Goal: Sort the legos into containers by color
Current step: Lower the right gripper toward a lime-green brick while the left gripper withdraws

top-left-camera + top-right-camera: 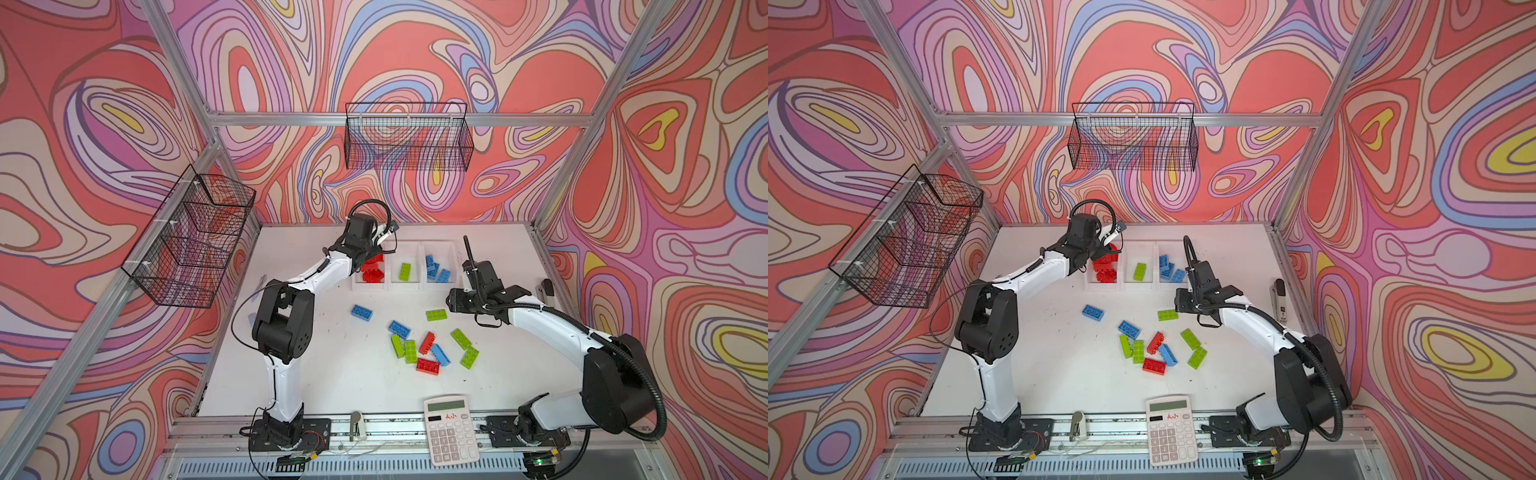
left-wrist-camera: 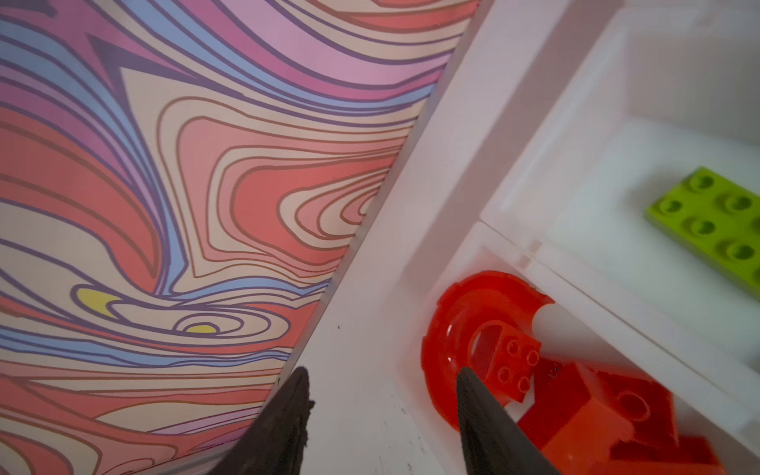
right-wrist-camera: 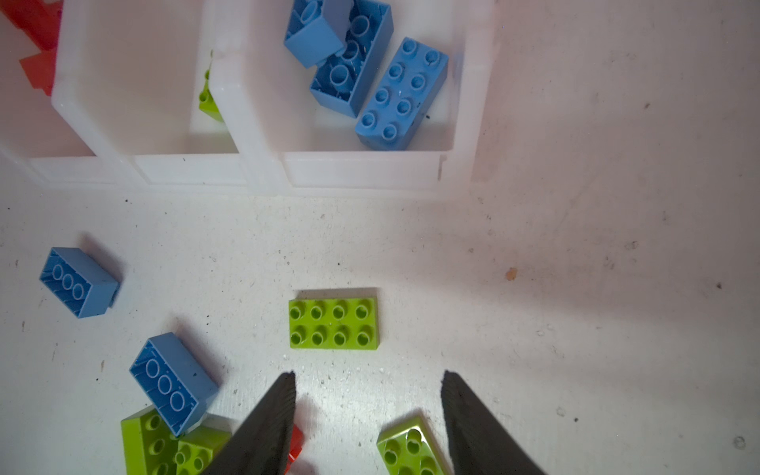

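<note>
Three white containers (image 1: 409,286) stand joined in a row at the back of the table. The left one holds red legos (image 2: 575,411) and a red arch piece (image 2: 444,320). A single green lego (image 2: 715,222) lies in the middle one, and blue legos (image 3: 395,90) fill the right one. My left gripper (image 2: 382,372) hovers open over the far corner of the red container, with nothing between its fingers. Over the table, my right gripper (image 3: 368,373) is open and empty, just short of a flat green lego (image 3: 333,324). Several loose legos (image 1: 428,347) in red, green and blue lie mid-table.
A calculator (image 1: 451,430) rests on the front rail. Black wire baskets hang on the left wall (image 1: 187,237) and the back wall (image 1: 409,137). A small dark device (image 1: 546,286) lies at the table's right edge. A lone blue lego (image 1: 361,311) sits left of the pile.
</note>
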Action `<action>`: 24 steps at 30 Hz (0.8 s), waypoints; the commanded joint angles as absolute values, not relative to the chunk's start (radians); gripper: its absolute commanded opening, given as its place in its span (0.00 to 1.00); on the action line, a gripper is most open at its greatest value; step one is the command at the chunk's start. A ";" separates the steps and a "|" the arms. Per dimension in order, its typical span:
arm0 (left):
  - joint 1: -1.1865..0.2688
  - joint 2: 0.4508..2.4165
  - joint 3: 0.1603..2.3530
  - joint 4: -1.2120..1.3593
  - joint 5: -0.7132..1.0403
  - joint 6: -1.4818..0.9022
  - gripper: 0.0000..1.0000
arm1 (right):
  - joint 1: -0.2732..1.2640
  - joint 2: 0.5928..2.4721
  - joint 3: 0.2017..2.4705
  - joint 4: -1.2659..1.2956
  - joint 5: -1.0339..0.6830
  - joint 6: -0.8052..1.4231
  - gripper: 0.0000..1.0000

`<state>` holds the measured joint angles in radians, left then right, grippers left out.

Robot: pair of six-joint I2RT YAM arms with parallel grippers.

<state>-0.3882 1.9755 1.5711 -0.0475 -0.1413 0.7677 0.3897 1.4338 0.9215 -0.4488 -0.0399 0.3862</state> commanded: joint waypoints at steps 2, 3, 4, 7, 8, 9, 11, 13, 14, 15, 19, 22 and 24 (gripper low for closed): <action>-0.376 2.009 1.599 -0.129 -0.097 0.691 0.59 | 0.396 1.407 0.913 -0.441 -0.021 0.395 0.60; -0.376 2.001 1.593 -0.127 -0.097 0.682 0.59 | 0.396 1.406 0.913 -0.440 -0.020 0.395 0.60; -0.376 1.988 1.583 -0.127 -0.096 0.673 0.59 | 0.396 1.405 0.912 -0.441 -0.019 0.396 0.61; -0.376 1.933 1.555 -0.124 -0.109 0.639 0.58 | 0.396 1.407 0.914 -0.443 -0.019 0.395 0.60; -0.376 1.910 1.546 -0.126 -0.118 0.618 0.58 | 0.396 1.408 0.915 -0.444 -0.019 0.396 0.60; -0.376 1.882 1.534 -0.131 -0.128 0.583 0.58 | 0.395 1.409 0.916 -0.444 -0.019 0.394 0.60; -0.376 1.822 1.508 -0.149 -0.143 0.514 0.57 | 0.395 1.414 0.914 -0.450 -0.023 0.392 0.60; -0.376 1.745 1.447 -0.142 -0.150 0.408 0.57 | 0.395 1.415 0.903 -0.449 -0.062 0.377 0.62; -0.375 1.711 1.413 -0.138 -0.148 0.369 0.57 | 0.397 1.416 0.896 -0.446 -0.080 0.370 0.63; -0.375 1.668 1.361 -0.126 -0.147 0.316 0.57 | 0.400 1.413 0.889 -0.445 -0.091 0.364 0.65; -0.376 1.507 1.176 -0.077 -0.133 0.104 0.57 | 0.417 1.432 0.885 -0.483 -0.101 0.329 0.68; -0.375 1.408 1.046 -0.055 -0.115 -0.023 0.57 | 0.427 1.465 0.893 -0.499 -0.075 0.331 0.71; -0.376 1.360 0.986 -0.054 -0.110 -0.087 0.56 | 0.434 1.490 0.908 -0.492 -0.057 0.348 0.75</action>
